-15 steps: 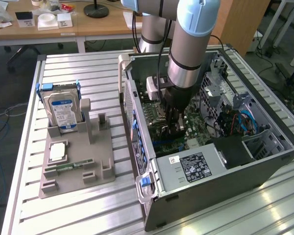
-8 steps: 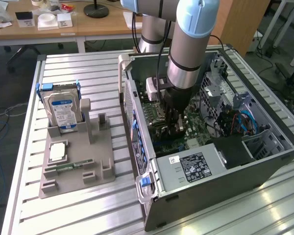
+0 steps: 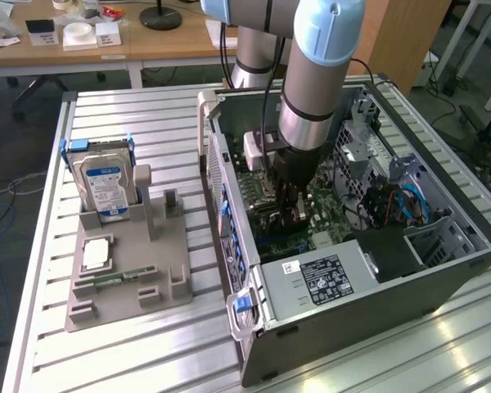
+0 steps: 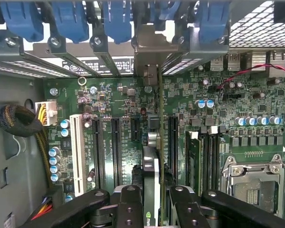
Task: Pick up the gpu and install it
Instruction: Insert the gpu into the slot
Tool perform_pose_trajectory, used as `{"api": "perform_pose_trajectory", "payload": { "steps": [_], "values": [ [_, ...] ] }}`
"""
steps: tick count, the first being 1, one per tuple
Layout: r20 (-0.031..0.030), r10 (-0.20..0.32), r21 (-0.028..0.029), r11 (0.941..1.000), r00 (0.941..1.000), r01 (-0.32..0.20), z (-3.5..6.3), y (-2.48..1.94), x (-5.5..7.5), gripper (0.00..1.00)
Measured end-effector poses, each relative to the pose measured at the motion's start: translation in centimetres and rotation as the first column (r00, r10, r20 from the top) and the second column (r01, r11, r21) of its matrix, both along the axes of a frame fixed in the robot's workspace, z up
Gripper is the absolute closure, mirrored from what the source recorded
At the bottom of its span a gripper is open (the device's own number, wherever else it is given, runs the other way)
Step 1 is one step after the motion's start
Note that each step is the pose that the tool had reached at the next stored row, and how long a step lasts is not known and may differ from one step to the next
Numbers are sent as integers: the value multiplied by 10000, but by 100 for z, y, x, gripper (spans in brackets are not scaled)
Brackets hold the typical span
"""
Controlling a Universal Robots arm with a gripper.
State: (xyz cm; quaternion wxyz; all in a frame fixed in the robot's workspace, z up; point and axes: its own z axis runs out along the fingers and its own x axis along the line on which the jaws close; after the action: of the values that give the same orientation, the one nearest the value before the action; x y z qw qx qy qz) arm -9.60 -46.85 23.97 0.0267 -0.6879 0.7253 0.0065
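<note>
Green board: the motherboard [image 4: 133,128] lies flat in the open computer case [image 3: 442,270], slots facing up so a card can go straight down.
Gripper: the gripper [image 4: 152,199] reaches down inside the case, jaws closed on the gpu [image 4: 152,161].
Gpu: held on edge, thin side toward the wrist camera, lined up over a long slot, its metal end toward the rear brackets [image 4: 147,52].
Holder: the grey tray [image 3: 123,270] outside keeps the hard drive [image 3: 106,184] upright, ready for gripping.

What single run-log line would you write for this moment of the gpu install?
gripper: shut on gpu | gpu: edge-on, upright over motherboard slots | location: inside computer case | hard drive: in holder outside
</note>
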Motion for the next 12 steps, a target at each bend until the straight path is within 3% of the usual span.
{"api": "perform_pose_trajectory", "payload": {
  "steps": [12],
  "values": [
    [0, 0, 2, 10000, 10000, 0, -23, 2, -11, 73]
  ]
}}
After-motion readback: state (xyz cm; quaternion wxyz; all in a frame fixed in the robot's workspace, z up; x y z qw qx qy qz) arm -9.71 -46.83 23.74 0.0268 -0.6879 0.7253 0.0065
